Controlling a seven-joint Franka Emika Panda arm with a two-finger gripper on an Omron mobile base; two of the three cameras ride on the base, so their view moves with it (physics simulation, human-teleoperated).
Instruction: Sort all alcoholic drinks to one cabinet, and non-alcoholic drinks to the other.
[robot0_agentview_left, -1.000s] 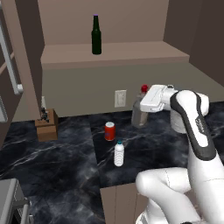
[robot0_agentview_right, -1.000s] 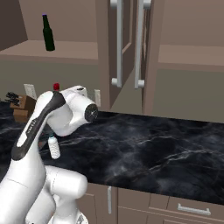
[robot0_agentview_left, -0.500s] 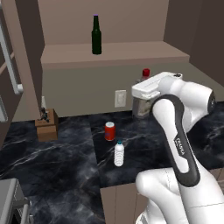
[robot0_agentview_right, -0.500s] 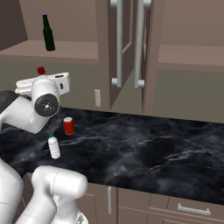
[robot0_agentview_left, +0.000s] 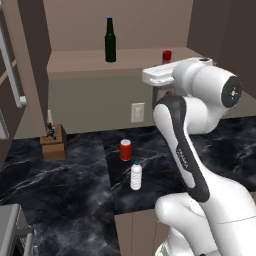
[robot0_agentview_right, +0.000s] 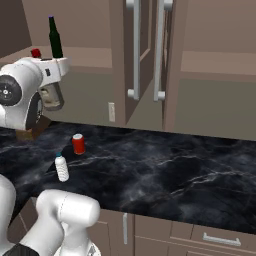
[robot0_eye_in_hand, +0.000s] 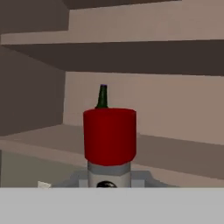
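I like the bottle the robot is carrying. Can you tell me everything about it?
The red-capped bottle has a fat red cap on a greyish neck. It stands upright, held up at the level of the cabinet shelf, with the gripper's jaws shut on it. The arm hides only part of its body. Behind it stands the green bottle.

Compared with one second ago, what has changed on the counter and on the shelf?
The gripper, shut on the red-capped bottle, has lifted it from the counter up to shelf height, toward the green bottle. The green bottle, red can and small plastic bottle stayed in place.
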